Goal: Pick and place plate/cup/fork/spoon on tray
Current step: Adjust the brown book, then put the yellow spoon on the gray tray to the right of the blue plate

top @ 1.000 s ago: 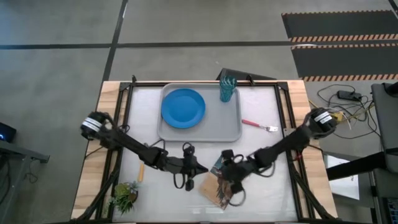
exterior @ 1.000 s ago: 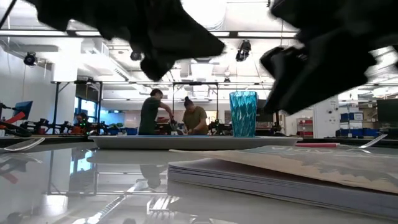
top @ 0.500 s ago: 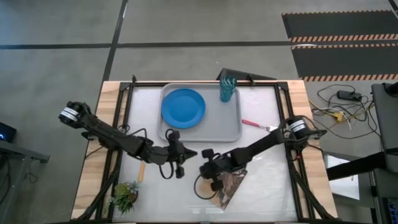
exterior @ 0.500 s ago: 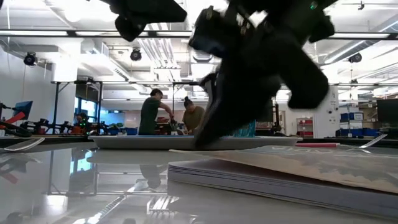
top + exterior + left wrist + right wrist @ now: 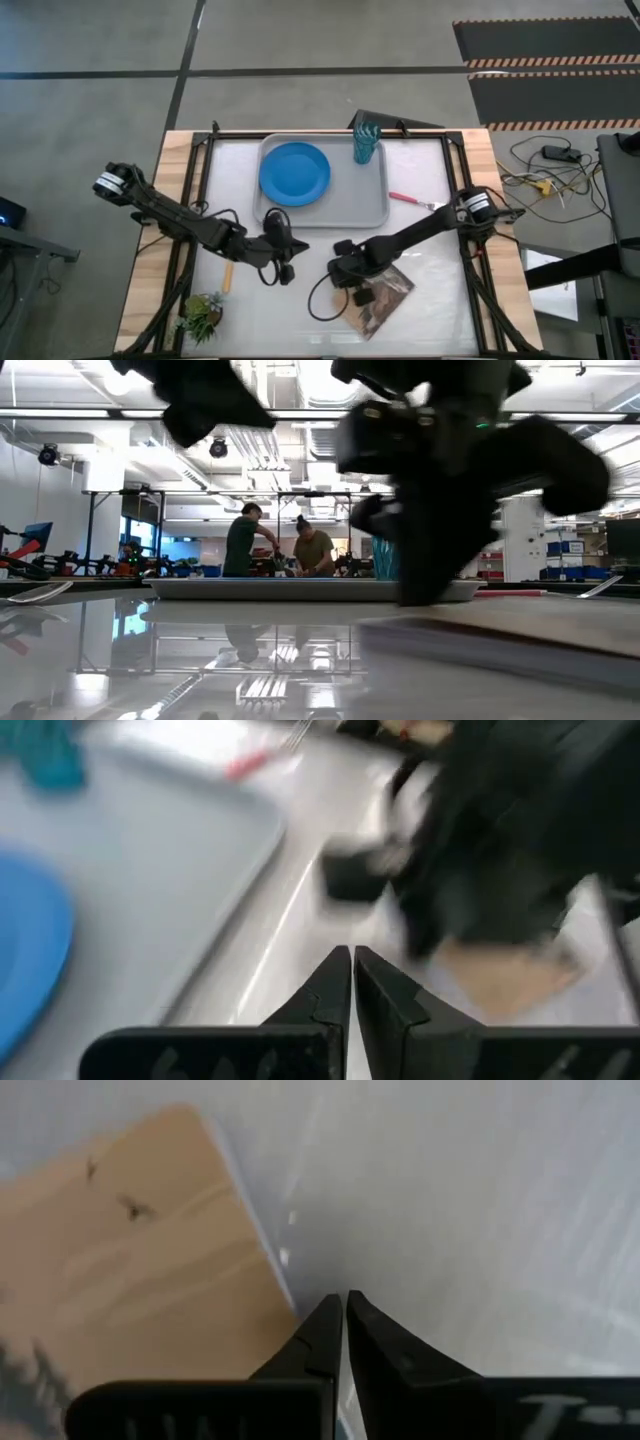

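Note:
The grey tray [image 5: 372,205] lies at the table's far middle. The blue plate [image 5: 294,173] lies flat in it and the teal cup [image 5: 364,142] stands upright in its far right corner. The fork [image 5: 415,201] lies on the table right of the tray. The spoon's orange handle [image 5: 226,276] shows on the table near my left arm. My left gripper [image 5: 290,248] is shut and empty in front of the tray; it also shows in the left wrist view [image 5: 352,960]. My right gripper [image 5: 335,270] is shut beside the book. My right gripper [image 5: 344,1306] has its shut fingertips right at the edge of the book's tan cover [image 5: 250,1260], slanting down at the table. I cannot tell whether they touch the book.
A brown book [image 5: 385,298] lies flat on the table's near middle, under my right arm. A small green plant [image 5: 200,315] stands at the near left corner. Two people stand in the room beyond the table [image 5: 280,545].
My right gripper has gone down to the table top at the book's edge. The book has turned about and slid toward the right. My left gripper has drawn back a little toward the table's left and far side. The left stays shut; the right has closed.

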